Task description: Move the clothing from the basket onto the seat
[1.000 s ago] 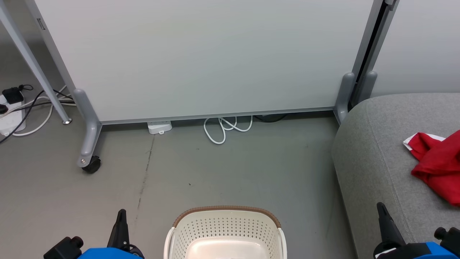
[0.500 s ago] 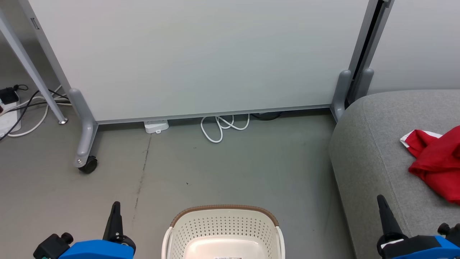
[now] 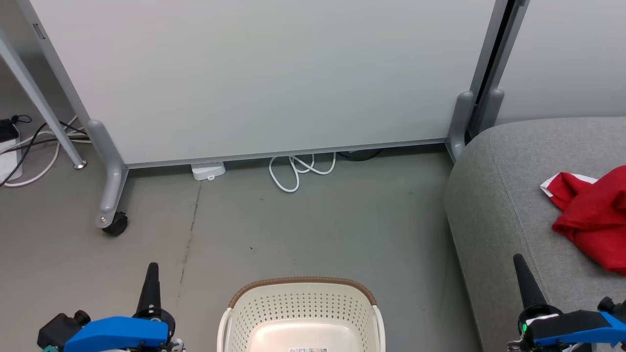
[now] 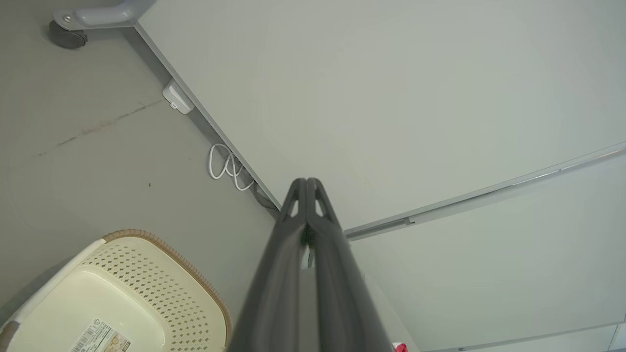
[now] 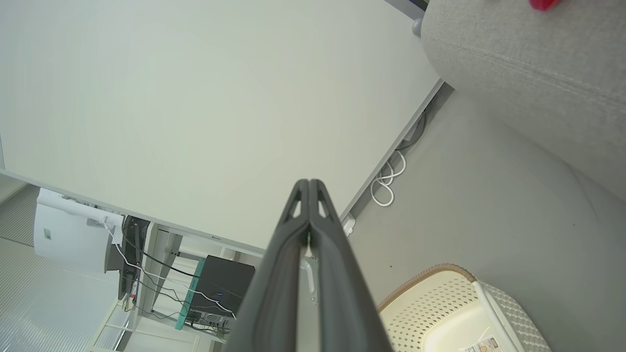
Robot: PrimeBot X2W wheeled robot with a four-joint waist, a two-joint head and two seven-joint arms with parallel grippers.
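The cream basket with a brown rim stands on the floor at the bottom centre, and its inside shows only a bare bottom with a label. Red clothing with a white edge lies crumpled on the grey seat at the right. My left gripper is shut and empty, left of the basket. My right gripper is shut and empty, over the seat's front edge. The left wrist view shows the shut fingers above the basket; the right wrist view shows the shut fingers, the basket and the seat.
A large white partition panel on grey wheeled feet stands behind the basket. White cable coils and a small white box lie at its base. More cables and a slanted grey leg are at the far left.
The head view has shifted, so the scene sits slightly further left and up and the basket shows more. Both grippers stay shut and rise slightly in the frame.
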